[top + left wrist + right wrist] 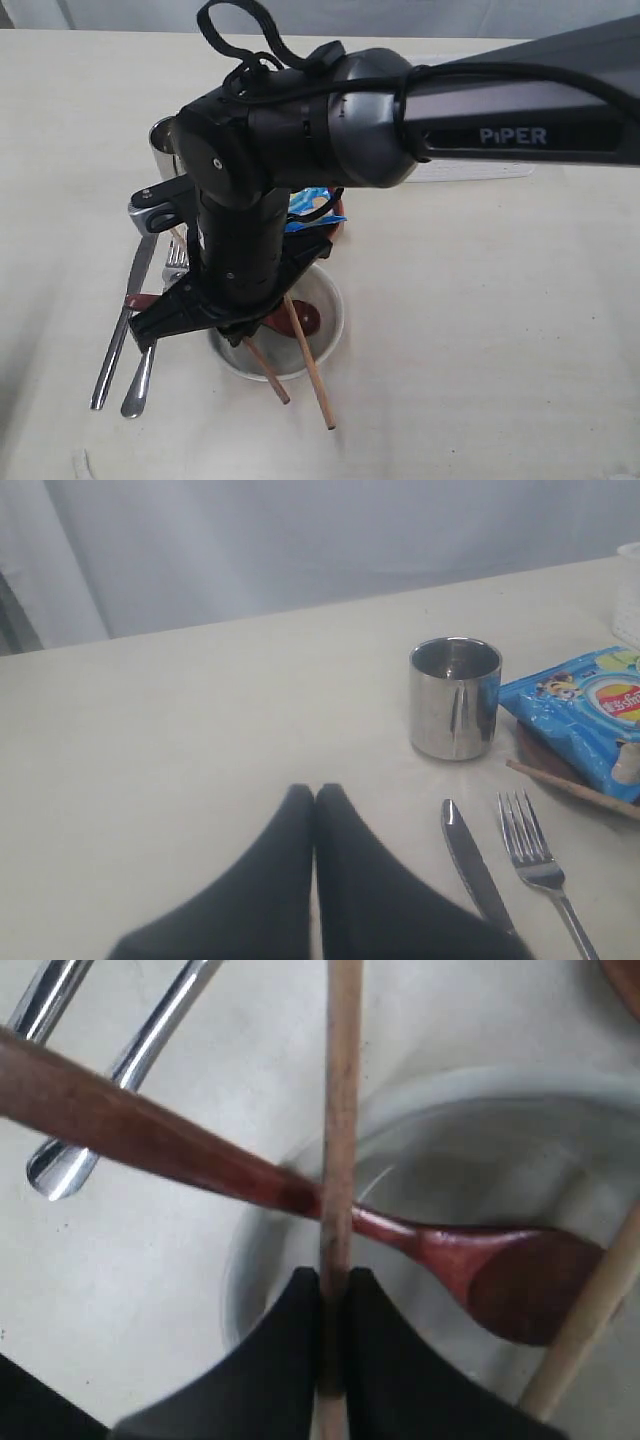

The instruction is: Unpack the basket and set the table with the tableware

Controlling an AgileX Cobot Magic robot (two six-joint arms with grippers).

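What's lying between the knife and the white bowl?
The fork, lying alongside the knife. The spoon's handle also reaches from the bowl across it. The exterior view shows this best.

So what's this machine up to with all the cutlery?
It is setting a table. The right gripper is clamped on one wooden chopstick that leans out of the white bowl, where a wooden spoon also rests. The left gripper is shut and empty, hovering above the table near the knife, fork and steel cup, which are already laid out.
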